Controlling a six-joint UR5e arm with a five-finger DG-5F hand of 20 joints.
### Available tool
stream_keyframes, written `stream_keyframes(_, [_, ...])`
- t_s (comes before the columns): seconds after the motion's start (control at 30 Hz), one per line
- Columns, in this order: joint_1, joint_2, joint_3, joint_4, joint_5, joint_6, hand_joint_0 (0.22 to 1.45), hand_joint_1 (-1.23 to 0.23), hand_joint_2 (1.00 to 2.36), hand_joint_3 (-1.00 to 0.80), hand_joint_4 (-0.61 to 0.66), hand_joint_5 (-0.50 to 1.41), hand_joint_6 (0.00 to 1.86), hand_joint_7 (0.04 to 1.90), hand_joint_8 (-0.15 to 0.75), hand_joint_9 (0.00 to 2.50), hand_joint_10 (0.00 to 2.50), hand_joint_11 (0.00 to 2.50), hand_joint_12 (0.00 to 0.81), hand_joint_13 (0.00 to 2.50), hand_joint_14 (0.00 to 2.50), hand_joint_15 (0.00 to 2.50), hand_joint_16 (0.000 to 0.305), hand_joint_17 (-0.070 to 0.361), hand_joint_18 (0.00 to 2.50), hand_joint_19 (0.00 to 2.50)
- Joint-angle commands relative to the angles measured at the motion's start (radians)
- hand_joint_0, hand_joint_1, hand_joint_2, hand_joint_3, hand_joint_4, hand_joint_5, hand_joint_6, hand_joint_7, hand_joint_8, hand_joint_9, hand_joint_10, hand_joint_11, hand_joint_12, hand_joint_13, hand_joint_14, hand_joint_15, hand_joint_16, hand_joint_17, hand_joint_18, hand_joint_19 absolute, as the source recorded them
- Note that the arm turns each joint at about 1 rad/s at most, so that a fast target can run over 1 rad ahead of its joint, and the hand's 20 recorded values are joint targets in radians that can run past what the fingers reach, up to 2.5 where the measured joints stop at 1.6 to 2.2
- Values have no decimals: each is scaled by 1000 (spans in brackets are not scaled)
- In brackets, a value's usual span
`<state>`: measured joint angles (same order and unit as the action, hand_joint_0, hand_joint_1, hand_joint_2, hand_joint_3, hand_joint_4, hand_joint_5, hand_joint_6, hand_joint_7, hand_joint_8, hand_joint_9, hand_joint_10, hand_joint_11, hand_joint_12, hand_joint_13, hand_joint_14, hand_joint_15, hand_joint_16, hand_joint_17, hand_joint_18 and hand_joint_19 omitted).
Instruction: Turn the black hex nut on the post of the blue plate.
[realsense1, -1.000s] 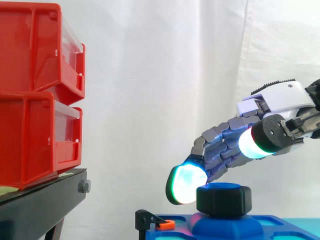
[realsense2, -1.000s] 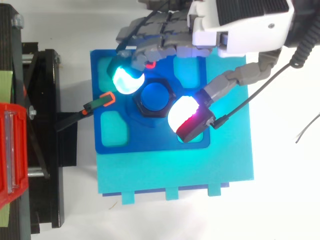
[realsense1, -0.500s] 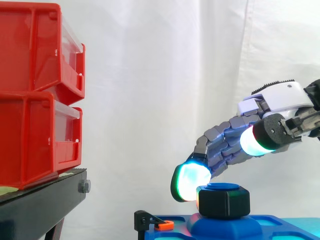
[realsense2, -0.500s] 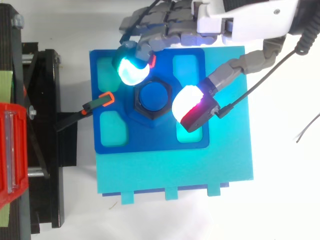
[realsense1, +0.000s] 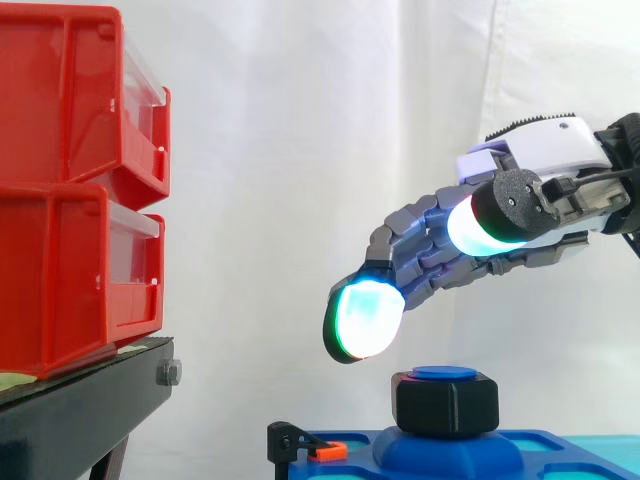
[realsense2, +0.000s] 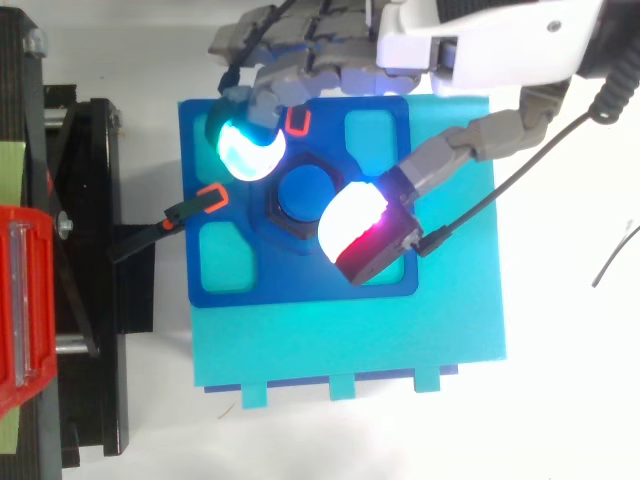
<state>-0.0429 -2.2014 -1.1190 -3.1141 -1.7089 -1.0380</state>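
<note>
The black hex nut (realsense1: 445, 403) sits on the blue post (realsense2: 305, 191) at the centre of the blue plate (realsense2: 300, 291), its axis vertical and its flats facing sideways. The hand (realsense1: 530, 155) hovers above it with a clear gap, fingers loosely bent and spread, holding nothing. The glowing fingertips (realsense1: 363, 320) flank the post from above. The plate's rectangular recesses (realsense2: 227, 257) expose the cyan base (realsense2: 350, 345). What the stacked red bins (realsense1: 70, 190) hold cannot be made out.

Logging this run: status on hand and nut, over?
Hand open, hovering above black hex nut, not touching. Nut seated on post of blue plate. Clamp at plate edge, apart from nut.
</note>
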Motion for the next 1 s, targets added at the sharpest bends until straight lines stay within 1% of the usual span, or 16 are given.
stream_keyframes(0.0, [20,0,1,5,25,0,464,-349,1000,-500,197,-202,502,799,240,216,0,0,364,180,0,0,53,120,0,0])
stream_keyframes(0.03, [29,0,1,5,34,0,465,-348,1000,-500,199,-202,503,798,240,215,0,0,364,180,0,0,53,120,0,0])
stream_keyframes(0.23, [48,-1,1,-1,54,0,465,-347,1000,-500,199,-202,502,800,241,216,0,0,365,181,0,0,53,120,0,0])
stream_keyframes(0.33, [64,0,-1,-6,83,-7,464,-346,1000,-500,200,-202,502,799,241,215,0,0,365,182,0,0,53,120,0,0])
stream_keyframes(0.4, [71,-1,-1,-6,94,-7,464,-346,1000,-500,200,-202,502,799,241,214,0,0,365,182,0,0,53,120,0,0])
stream_keyframes(0.53, [80,-1,-1,-6,100,-7,464,-346,1000,-500,202,-202,502,799,242,215,0,0,366,182,0,0,53,120,0,0])
stream_keyframes(0.57, [84,0,-2,-6,106,-7,464,-346,1000,-500,201,-202,502,799,242,216,0,0,366,182,0,0,53,120,0,0])
stream_keyframes(0.73, [94,-1,-2,-23,121,-7,464,-346,1000,-500,201,-202,503,798,241,216,0,0,366,183,0,0,53,120,0,0])
stream_keyframes(0.87, [97,0,-4,-31,121,-7,464,-345,1000,-500,201,-202,502,800,242,216,0,0,366,183,0,0,53,120,0,0])
stream_keyframes(0.97, [97,0,-18,-26,120,-7,464,-345,1000,-500,203,-202,502,799,241,215,0,0,366,184,0,0,53,120,0,0])
